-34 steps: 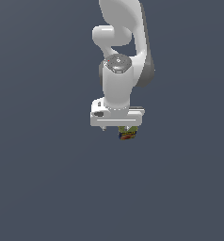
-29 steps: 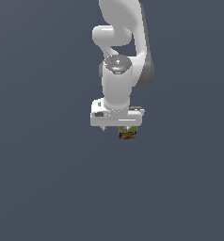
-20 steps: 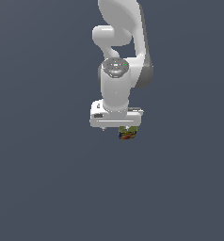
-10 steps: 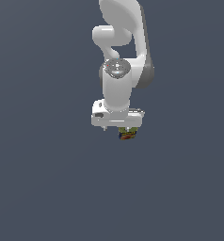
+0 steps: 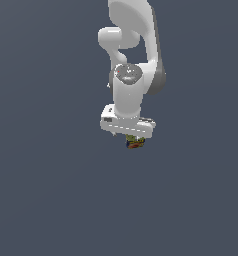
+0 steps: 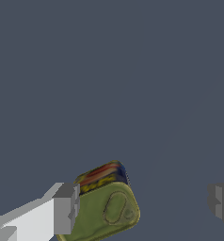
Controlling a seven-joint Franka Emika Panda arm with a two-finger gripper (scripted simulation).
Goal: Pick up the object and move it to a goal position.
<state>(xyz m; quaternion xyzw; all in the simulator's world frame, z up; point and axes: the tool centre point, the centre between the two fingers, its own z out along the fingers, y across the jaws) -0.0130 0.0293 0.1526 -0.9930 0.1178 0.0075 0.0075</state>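
Note:
The object (image 6: 104, 207) is a tiny block with an olive-green face and orange-red, yellow and dark blue sides. In the wrist view it sits between my gripper's (image 6: 144, 204) fingers. In that view it overlaps one grey fingertip (image 6: 66, 209), and a wide gap separates it from the other fingertip (image 6: 221, 200), so the jaws stand open. In the exterior view the object (image 5: 135, 143) shows just under the white hand, with the gripper (image 5: 133, 140) mostly hidden by the hand and pointing down over it.
A plain dark grey-blue surface (image 5: 51, 200) fills both views. The white arm (image 5: 133, 45) rises behind the hand toward the top of the exterior view. Nothing else shows.
The wrist has shifted and turned slightly. The hand and the object beneath it stay at almost the same place.

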